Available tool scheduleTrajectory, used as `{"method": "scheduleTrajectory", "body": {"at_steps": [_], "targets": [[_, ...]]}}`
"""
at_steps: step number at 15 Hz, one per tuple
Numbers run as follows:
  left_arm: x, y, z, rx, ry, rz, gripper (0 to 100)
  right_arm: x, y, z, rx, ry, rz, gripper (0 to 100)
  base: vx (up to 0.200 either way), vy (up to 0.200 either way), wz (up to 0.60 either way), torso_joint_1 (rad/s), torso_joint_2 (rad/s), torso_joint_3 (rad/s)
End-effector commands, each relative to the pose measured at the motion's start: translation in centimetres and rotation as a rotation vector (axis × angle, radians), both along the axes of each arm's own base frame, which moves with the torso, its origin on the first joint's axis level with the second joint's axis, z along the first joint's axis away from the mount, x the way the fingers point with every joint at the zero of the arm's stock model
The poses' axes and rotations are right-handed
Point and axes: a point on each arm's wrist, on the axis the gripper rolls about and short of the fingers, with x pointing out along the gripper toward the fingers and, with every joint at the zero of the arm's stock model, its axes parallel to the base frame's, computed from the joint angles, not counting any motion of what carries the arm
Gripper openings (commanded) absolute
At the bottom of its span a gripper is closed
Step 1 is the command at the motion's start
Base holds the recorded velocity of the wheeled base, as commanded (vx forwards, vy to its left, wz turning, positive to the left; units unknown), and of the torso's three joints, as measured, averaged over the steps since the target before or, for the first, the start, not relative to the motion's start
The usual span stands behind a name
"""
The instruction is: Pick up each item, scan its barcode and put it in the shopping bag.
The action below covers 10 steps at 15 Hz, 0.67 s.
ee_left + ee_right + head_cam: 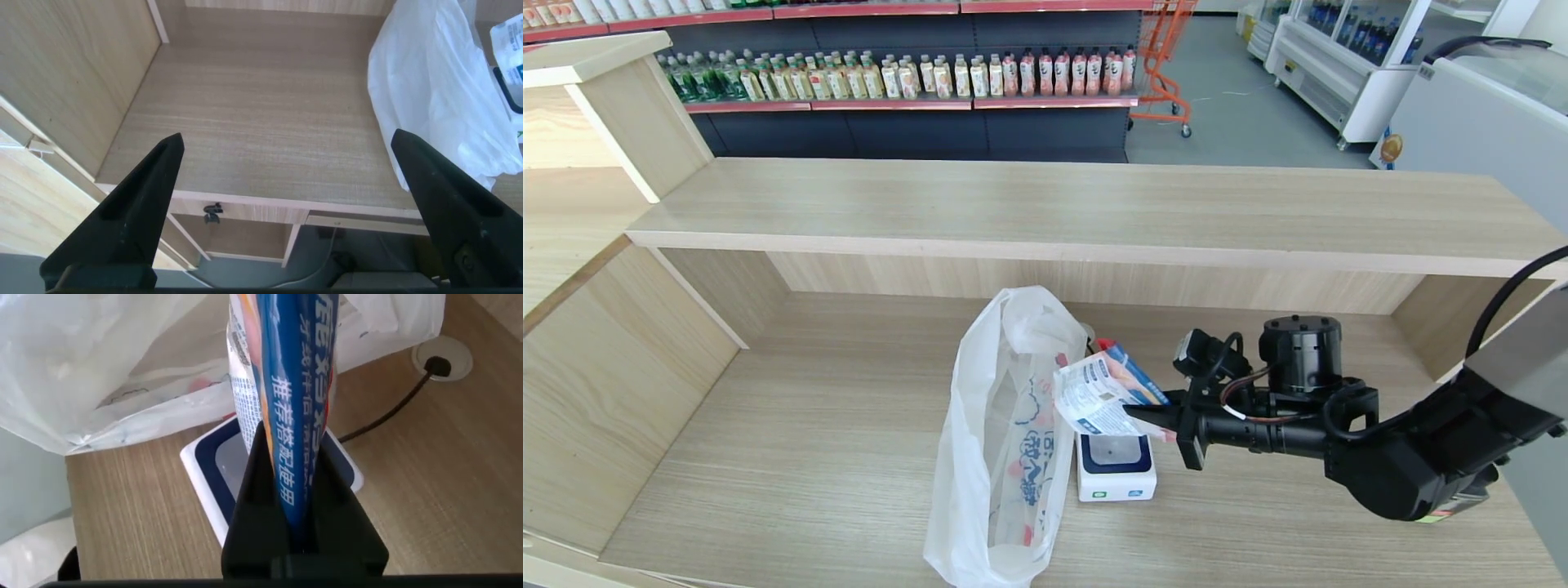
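Closest to you, your right gripper (290, 449) is clamped edge-on around a blue and white packet (1098, 396). The packet juts out past the fingertips, directly over the white scanner (1116, 469) lying below them. You look to be at the scan step. Turn the packet's barcode side down toward the scanner window and hold it level and steady. Keep it off the plastic bag (1001, 441), which sits just beyond the fingertips. Your left gripper (286, 137) hangs with its fingers spread wide, holding nothing, above the wooden counter (270, 106). Count: one packet, one scanner, one bag, two grippers.
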Motion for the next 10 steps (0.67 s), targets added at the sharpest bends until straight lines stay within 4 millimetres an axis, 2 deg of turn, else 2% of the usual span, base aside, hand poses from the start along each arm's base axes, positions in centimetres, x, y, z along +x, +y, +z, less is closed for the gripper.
{"method": "scheduleTrajectory", "body": {"at_steps": [1,10], "targets": [[0.0,0.0,0.0,0.0,0.0,0.0,100,0.0,-0.1,-0.5,-0.006,0.011,-0.002,0,0.0,0.0,0.0,0.0,0.0,0.0],[0.0,0.0,0.0,0.0,0.0,0.001,100,-0.5,-0.2,1.3,0.052,0.027,-0.019,0,0.0,0.0,0.0,0.0,0.0,0.0]]}}
